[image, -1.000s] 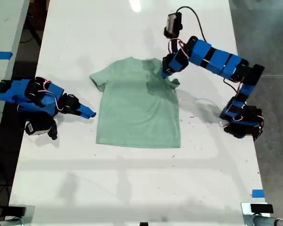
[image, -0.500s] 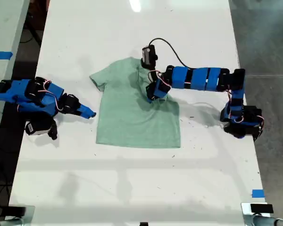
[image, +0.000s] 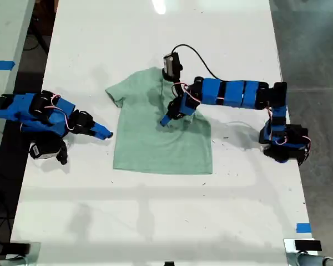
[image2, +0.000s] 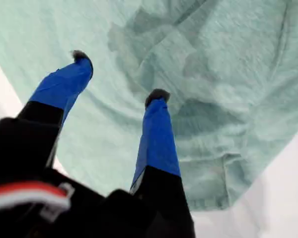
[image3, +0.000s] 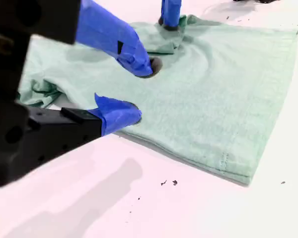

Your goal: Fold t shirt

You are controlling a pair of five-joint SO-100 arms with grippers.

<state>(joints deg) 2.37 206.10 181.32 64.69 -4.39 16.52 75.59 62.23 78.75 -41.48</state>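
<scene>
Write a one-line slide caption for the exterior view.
One blue arm reaches over the mint-green t shirt on the white table; the other rests beside it.

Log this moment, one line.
t shirt: sleeve folded in | my first end effector: open, over shirt | my second end effector: open, beside shirt

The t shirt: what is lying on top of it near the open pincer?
On the t shirt, only its own sleeve lies folded over, ahead of my first pincer. What is beneath that fold is hidden.

No text, label, brand, number or sign can be read in any view; the blue tape pieces (image: 303,227) carry no writing.
</scene>
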